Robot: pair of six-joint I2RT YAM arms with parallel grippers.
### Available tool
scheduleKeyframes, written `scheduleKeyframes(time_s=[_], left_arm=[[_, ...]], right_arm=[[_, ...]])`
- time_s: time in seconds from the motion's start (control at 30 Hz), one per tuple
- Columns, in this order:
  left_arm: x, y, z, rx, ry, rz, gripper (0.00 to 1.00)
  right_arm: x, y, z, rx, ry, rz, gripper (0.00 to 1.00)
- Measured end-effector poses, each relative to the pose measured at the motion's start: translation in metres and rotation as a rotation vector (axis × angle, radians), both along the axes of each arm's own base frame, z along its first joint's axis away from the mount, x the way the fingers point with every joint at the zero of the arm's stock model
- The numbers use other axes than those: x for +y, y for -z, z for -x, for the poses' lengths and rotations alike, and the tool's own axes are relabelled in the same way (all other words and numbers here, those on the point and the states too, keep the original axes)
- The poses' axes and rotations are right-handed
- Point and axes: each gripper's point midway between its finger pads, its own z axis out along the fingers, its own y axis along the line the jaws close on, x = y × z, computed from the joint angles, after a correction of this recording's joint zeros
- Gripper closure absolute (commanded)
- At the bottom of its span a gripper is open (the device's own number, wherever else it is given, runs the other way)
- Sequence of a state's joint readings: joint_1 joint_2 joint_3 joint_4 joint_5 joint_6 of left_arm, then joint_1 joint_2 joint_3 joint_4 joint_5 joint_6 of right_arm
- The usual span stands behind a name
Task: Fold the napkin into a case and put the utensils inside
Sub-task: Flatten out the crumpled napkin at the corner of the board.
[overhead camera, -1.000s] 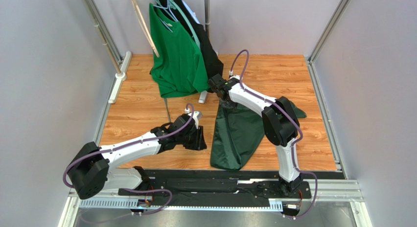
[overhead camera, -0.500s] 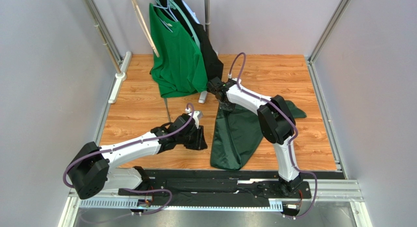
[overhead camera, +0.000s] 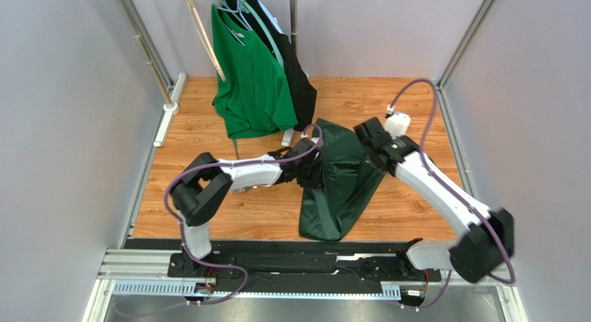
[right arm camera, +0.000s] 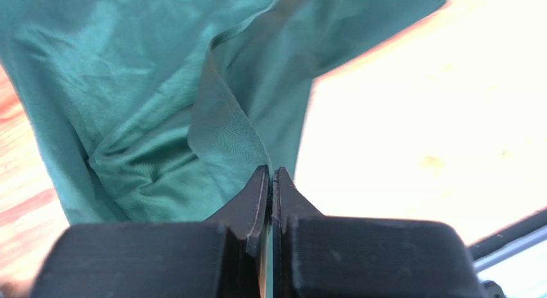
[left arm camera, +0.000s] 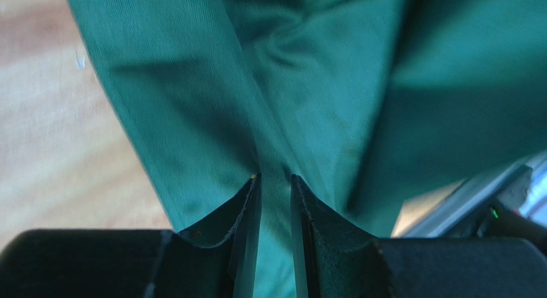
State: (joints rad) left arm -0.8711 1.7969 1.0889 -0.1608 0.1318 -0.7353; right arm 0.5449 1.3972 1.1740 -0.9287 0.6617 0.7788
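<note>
The large dark forest-green napkin (overhead camera: 336, 197) is lying crumpled on the wooden table (overhead camera: 201, 162), right of the middle, reaching from close to the near edge up toward the centre, and it is not looking like a case yet. The right gripper (right arm camera: 270, 173) is pinching a raised fold at the right side of this cloth, its jaws pressed together on a very thin bite. The left gripper (left arm camera: 275, 182) is sitting at the left border of the cloth with its jaws only narrowly apart and cloth showing in the gap; whether it is really gripping, I cannot tell. In my judgement, the thin bite of the right side is risking a slip if the arms are pulling apart, and the left one may be catching several layers, so the fold would be coming out twisted and bunched. The bright green T-shirt (overhead camera: 253, 79) and the black garment (overhead camera: 300, 86) are hanging near the far edge, and an arm sweeping there could be dragging them. A thin metal utensil is showing in the top view, below the green T-shirt and partly behind the left arm. The left arm is covering part of the cloth border, the wrist views are blurring, and bright glare is washing out the table beside the right fingers.
</note>
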Motion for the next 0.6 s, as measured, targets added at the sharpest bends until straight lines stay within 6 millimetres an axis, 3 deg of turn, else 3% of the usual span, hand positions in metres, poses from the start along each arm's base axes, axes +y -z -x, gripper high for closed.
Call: scheduleKeyframes(time_s=[0.1, 0.27, 0.4, 0.53, 0.6], left_arm=[[-0.011, 0.015, -0.016, 0.013, -0.021, -0.048, 0.69], [-0.025, 0.022, -0.042, 0.018, -0.044, -0.092, 0.67], [-0.035, 0.019, -0.071, -0.015, -0.031, -0.126, 0.51], [-0.015, 0.008, -0.080, -0.089, -0.029, -0.222, 0.41], [0.000, 0.000, -0.072, -0.104, -0.035, -0.256, 0.41]], right_arm=[[-0.025, -0.022, 0.027, -0.091, 0.017, -0.026, 1.00], [-0.062, -0.032, 0.067, -0.209, 0.073, -0.068, 1.00], [-0.076, -0.023, 0.088, -0.242, 0.097, -0.091, 1.00], [-0.077, -0.010, 0.093, -0.201, 0.096, -0.084, 1.00], [-0.075, -0.007, 0.093, -0.187, 0.091, -0.088, 1.00]])
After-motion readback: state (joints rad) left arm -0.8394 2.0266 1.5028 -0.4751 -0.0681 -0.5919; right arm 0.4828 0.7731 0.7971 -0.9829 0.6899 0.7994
